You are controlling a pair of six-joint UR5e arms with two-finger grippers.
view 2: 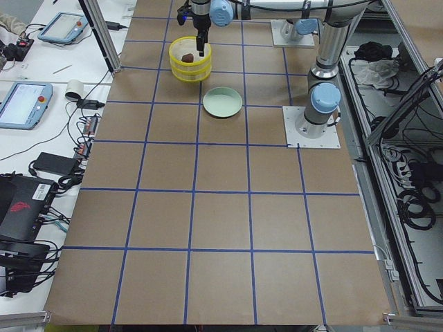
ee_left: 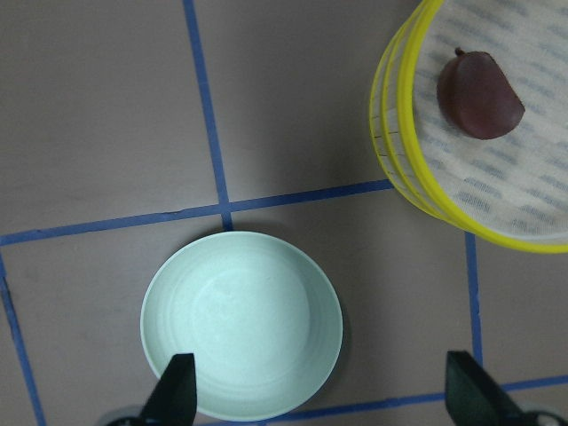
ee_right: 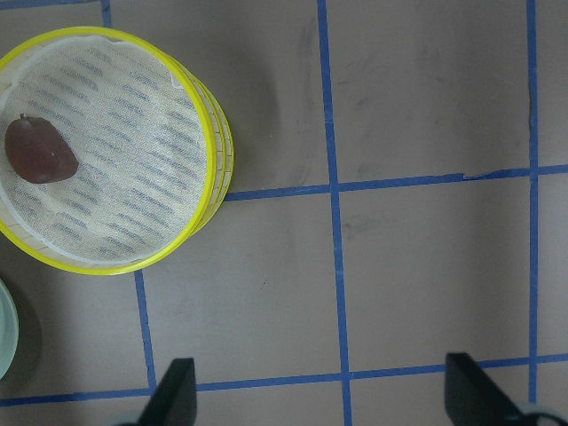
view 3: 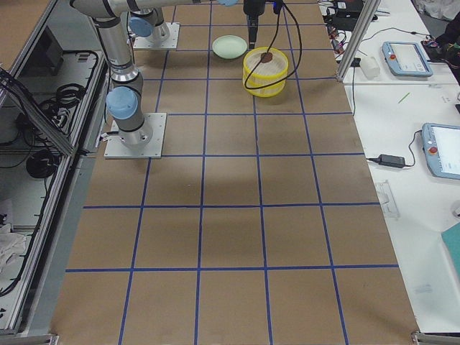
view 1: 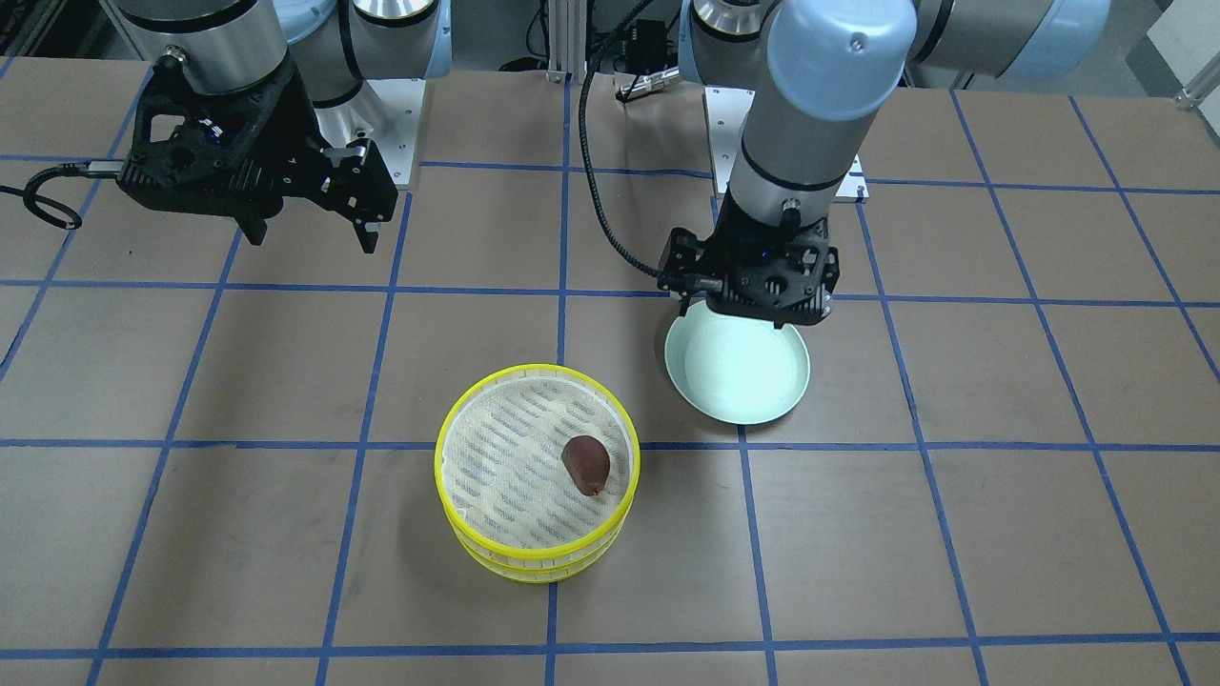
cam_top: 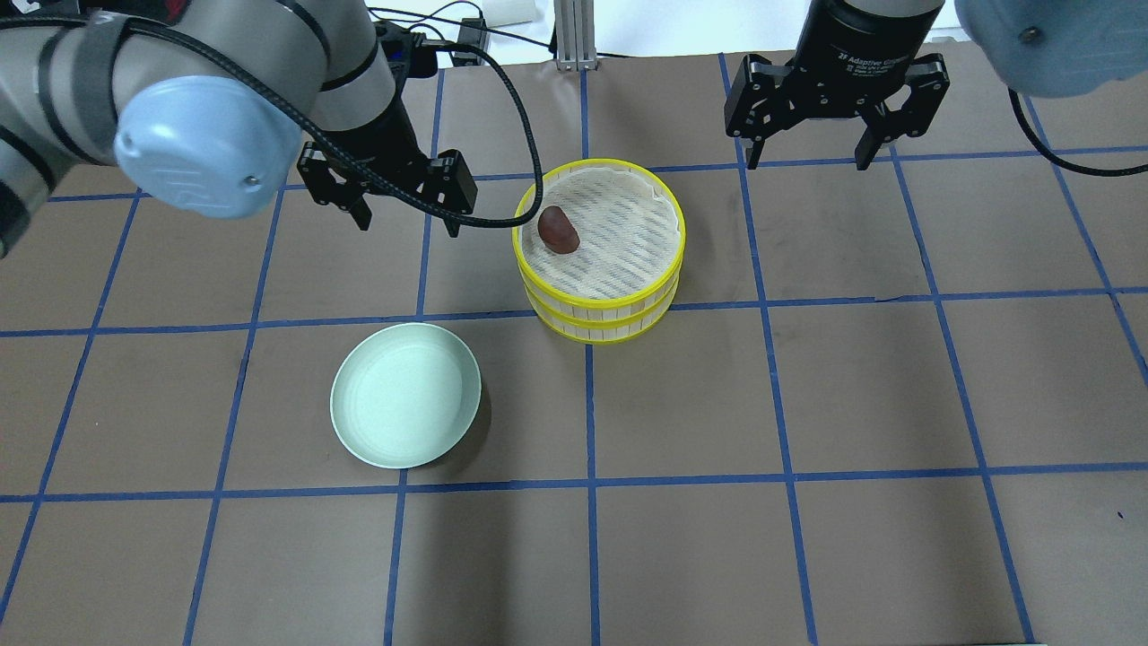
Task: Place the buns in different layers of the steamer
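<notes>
The steamer (cam_top: pixel 599 309) is two yellow-rimmed trays stacked on each other at the table's middle. The dark reddish-brown bun (cam_top: pixel 558 230) lies on the top tray's mesh floor; it also shows in the front view (view 1: pixel 585 464), the left wrist view (ee_left: pixel 479 93) and the right wrist view (ee_right: pixel 40 151). The cream-white bun is hidden. My left gripper (cam_top: pixel 405 220) is open and empty, hovering left of the steamer, above the plate's far edge. My right gripper (cam_top: pixel 805 161) is open and empty, raised to the right of and beyond the steamer.
An empty pale green plate (cam_top: pixel 405 395) sits on the brown table to the left of and nearer than the steamer, also in the left wrist view (ee_left: pixel 240 324). Blue tape lines grid the table. A black cable hangs from the left arm.
</notes>
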